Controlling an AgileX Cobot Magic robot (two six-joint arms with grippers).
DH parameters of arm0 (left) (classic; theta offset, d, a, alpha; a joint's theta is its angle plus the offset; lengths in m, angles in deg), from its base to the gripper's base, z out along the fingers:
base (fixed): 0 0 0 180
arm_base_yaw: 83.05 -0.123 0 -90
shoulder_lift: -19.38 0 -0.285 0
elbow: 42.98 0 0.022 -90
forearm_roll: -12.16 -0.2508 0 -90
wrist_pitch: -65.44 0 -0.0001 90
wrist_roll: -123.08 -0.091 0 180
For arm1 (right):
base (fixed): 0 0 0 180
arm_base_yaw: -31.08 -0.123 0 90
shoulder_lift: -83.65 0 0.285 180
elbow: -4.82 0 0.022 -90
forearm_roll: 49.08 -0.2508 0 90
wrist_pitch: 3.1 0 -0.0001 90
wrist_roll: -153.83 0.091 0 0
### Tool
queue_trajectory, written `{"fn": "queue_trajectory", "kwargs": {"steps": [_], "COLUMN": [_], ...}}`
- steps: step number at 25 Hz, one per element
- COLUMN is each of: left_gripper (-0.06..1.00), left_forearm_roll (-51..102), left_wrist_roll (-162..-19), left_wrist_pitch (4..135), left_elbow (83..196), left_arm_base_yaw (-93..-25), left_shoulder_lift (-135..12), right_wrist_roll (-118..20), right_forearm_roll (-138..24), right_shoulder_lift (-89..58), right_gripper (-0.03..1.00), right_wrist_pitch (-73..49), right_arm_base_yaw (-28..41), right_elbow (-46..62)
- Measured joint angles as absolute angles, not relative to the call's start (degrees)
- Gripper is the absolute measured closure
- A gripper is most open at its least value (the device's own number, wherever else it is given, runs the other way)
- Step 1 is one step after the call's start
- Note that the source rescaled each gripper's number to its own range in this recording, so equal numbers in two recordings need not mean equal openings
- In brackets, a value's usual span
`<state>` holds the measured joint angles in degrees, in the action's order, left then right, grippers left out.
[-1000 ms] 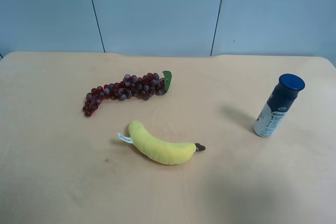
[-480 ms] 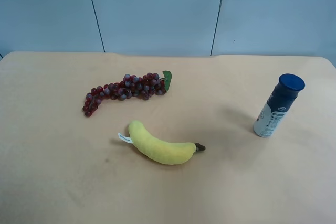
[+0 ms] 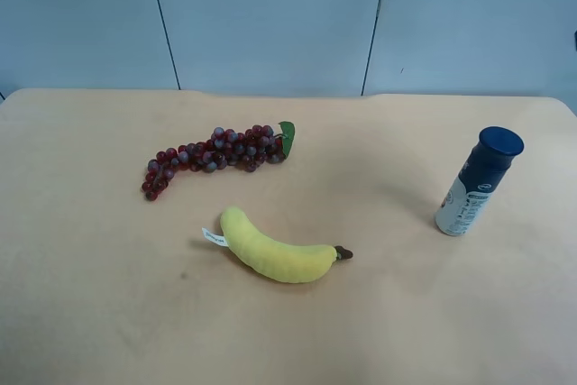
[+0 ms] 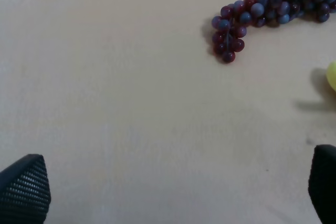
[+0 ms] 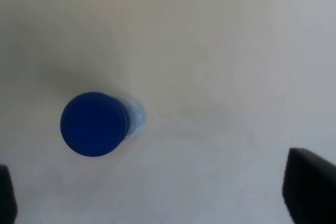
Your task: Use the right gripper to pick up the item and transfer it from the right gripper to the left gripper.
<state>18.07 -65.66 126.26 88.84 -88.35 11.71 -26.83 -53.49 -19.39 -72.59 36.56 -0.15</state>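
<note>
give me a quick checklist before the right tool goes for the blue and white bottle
1. The slim bottle with dark blue cap and white lower body stands upright on the beige table: ok.
2. The right tool is open and empty: ok.
3. Bottle centred between the right tool's fingers: not ok, its cap sits nearer one finger.
4. The yellow plush banana and red grape bunch lie apart from the bottle: ok.
5. The left tool is open and empty: ok.
6. Right tool's height over the cap: still well above it.
</note>
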Motion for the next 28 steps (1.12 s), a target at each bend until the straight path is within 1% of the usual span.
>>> {"fn": "queue_trajectory", "kwargs": {"steps": [8, 15, 19, 25, 28], "left_gripper": [-0.06, -0.06, -0.06, -0.06, -0.06], "left_forearm_roll": [18.07, 18.07, 18.07, 18.07, 18.07], "left_wrist_roll": [-65.66, -65.66, -65.66, -65.66, -65.66], "left_wrist_pitch": [126.26, 126.26, 126.26, 126.26, 126.26], "left_elbow": [88.84, 88.84, 88.84, 88.84, 88.84], "left_arm_base_yaw": [-88.35, -88.35, -88.35, -88.35, -88.35], "left_shoulder_lift": [11.71, 11.71, 11.71, 11.71, 11.71], "right_wrist_roll": [-31.08, -32.95, -33.00, -29.51, -28.18], "right_forearm_roll": [-59.53, -62.85, -61.61, -53.58, -51.28], "right_shoulder_lift": [-6.34, -1.25, 0.04, 0.81, 0.81], "right_gripper": [-0.03, -0.03, -0.03, -0.03, -0.03], "right_wrist_pitch": [-72.64, -72.89, -72.89, -72.41, -71.95], "right_arm_base_yaw": [36.56, 36.49, 33.30, 26.49, 25.54], "right_elbow": [-0.08, -0.08, -0.08, -0.08, -0.08]}}
